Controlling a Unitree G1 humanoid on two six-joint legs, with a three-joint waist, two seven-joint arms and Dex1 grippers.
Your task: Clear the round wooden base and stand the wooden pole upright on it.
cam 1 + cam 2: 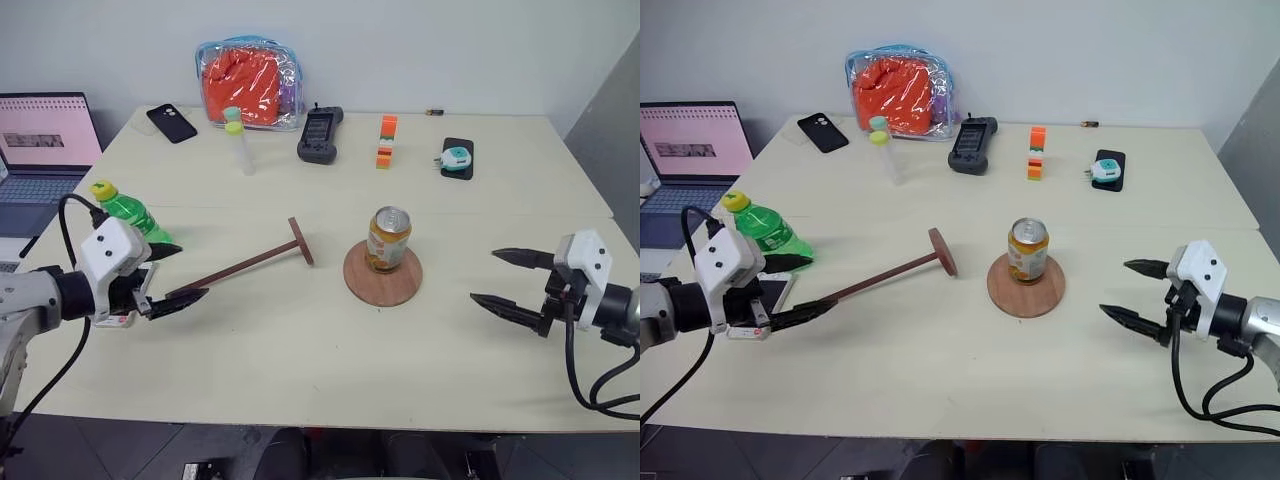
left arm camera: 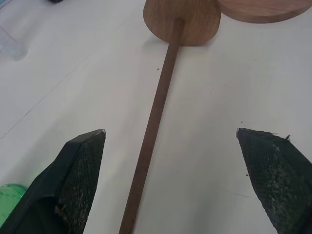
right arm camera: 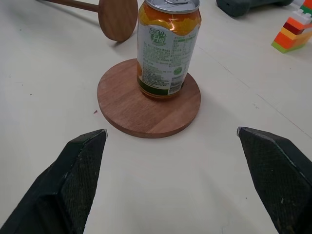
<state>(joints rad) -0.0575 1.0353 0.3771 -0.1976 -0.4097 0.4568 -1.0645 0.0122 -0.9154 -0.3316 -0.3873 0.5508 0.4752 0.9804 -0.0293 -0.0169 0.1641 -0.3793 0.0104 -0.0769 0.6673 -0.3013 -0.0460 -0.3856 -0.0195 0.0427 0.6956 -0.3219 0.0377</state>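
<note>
While the can [image 1: 388, 239] stands on the base [image 1: 383, 278], the pole [image 1: 250, 264] lies at its nine o'clock; both end effectors [image 1: 168, 276] [image 1: 512, 281] gape empty; light, stiff rod, grip mid-shaft

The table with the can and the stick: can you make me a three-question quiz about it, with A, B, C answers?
1. Where does the drink can stand?
A. on the round wooden base
B. on the laptop
C. on the floor

2. What colour is the cap of the green bottle?
A. red
B. yellow
C. black

3. How is the wooden pole right now?
A. standing upright
B. lying on the table
C. held in the air

Answers:
1 A, the can sits toward the back of the disc.
2 B, its cap is yellow.
3 B, it lies flat, and the left gripper's open fingers are not touching it.
</note>
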